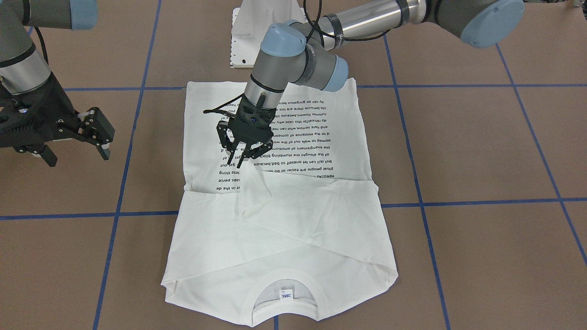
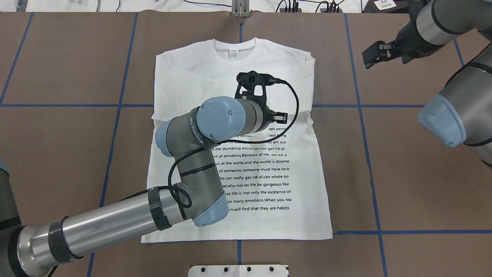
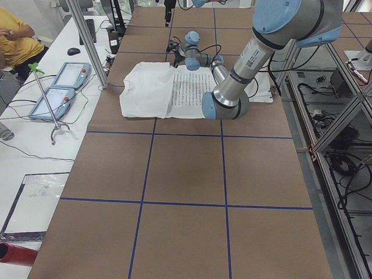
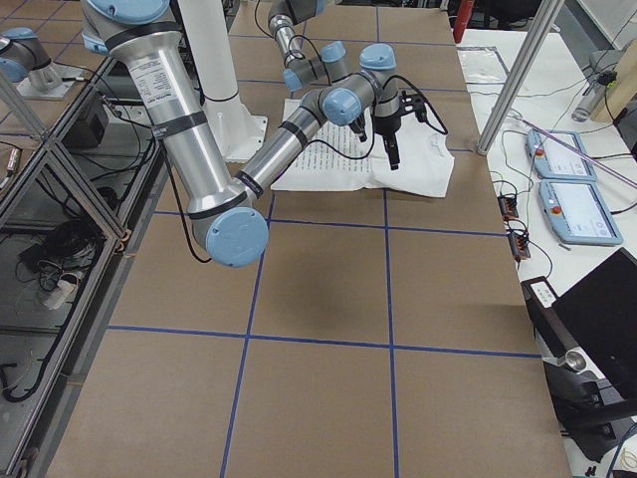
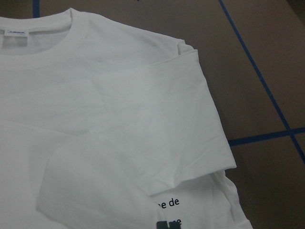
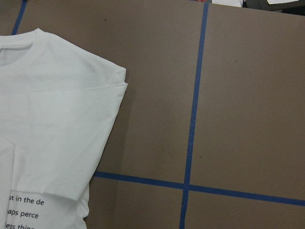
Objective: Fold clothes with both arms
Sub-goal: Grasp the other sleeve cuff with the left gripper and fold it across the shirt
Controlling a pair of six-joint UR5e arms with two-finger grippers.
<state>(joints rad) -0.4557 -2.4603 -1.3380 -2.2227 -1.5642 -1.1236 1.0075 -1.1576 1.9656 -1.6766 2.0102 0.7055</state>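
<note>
The white shirt [image 1: 298, 229] lies flat on the brown table, black text block [image 2: 261, 169] facing up and both sleeves folded across the chest. Its ribbed neck [image 1: 284, 293] points away from the robot. My left gripper [image 1: 241, 160] hangs fingers-down just above the shirt's middle, at the upper edge of the text, barely open with nothing between its fingers. A sleeve cuff [image 1: 254, 208] lies loose on the cloth beyond it. My right gripper [image 1: 75, 153] hovers off the shirt's side over bare table, open and empty. Only the left wrist view shows its own fingertips.
A white metal stand [image 1: 257, 36] sits at the table edge by the shirt's hem. Blue tape lines [image 6: 193, 119] grid the brown table. Beyond the far edge stand two tablets [image 3: 64, 81], and a seated person [image 3: 17, 40] is at a side desk.
</note>
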